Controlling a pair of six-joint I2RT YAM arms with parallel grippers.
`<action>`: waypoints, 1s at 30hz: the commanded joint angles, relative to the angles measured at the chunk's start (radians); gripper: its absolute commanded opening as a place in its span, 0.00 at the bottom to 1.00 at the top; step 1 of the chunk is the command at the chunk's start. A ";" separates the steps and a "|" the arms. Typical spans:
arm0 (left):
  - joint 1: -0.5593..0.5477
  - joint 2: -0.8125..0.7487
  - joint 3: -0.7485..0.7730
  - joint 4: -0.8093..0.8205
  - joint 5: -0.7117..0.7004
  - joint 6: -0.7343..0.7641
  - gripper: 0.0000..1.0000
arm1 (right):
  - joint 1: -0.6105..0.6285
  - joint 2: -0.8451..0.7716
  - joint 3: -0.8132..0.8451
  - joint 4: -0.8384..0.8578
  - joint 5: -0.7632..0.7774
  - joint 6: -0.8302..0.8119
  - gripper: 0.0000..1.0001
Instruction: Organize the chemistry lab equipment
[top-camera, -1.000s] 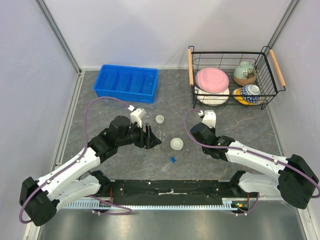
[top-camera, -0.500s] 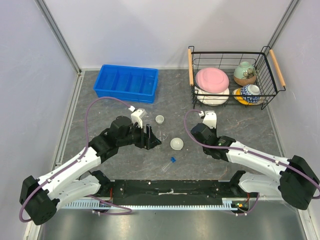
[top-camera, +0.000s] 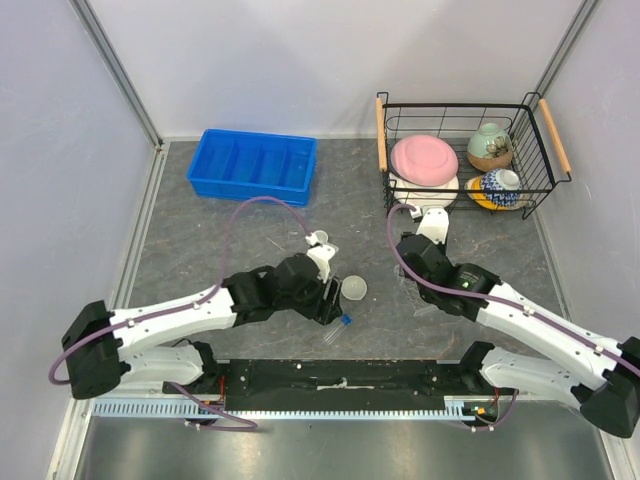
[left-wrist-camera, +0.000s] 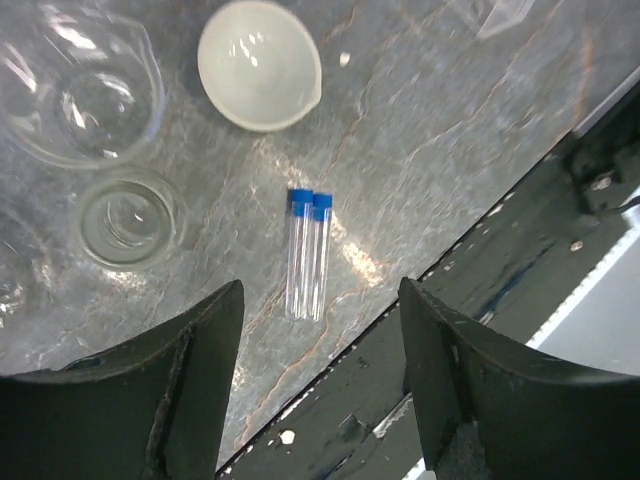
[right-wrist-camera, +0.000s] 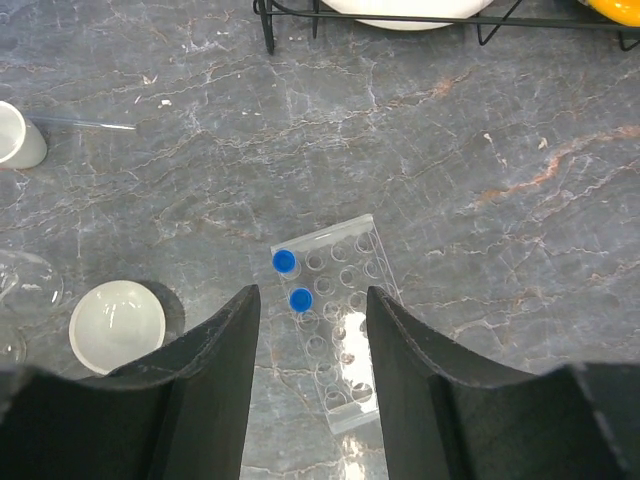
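Grey marbled tabletop (top-camera: 190, 235), walls on three sides. Two loose blue-capped tubes (left-wrist-camera: 308, 255) lie side by side close to the front edge, below the left gripper (left-wrist-camera: 320, 390), which is spread wide and empty, with a white dish (left-wrist-camera: 260, 62) and beakers (left-wrist-camera: 85, 85) just past them. The right gripper (right-wrist-camera: 312, 390), about half open with nothing in it, hangs over the clear rack (right-wrist-camera: 345, 330) with two racked tubes (right-wrist-camera: 285, 262), bare stone between that and the wire basket (top-camera: 381, 132).

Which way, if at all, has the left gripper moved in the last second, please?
Yes. The left gripper has moved right and toward the near edge, away from the blue bin, and is now above the tubes.
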 joint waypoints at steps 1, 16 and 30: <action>-0.072 0.069 0.028 -0.028 -0.154 -0.020 0.66 | 0.008 -0.064 0.063 -0.081 0.010 -0.021 0.54; -0.170 0.292 0.034 -0.074 -0.335 -0.083 0.47 | 0.027 -0.125 0.051 -0.109 -0.024 -0.020 0.53; -0.201 0.304 0.061 -0.065 -0.324 -0.069 0.45 | 0.037 -0.110 0.053 -0.112 -0.024 -0.017 0.53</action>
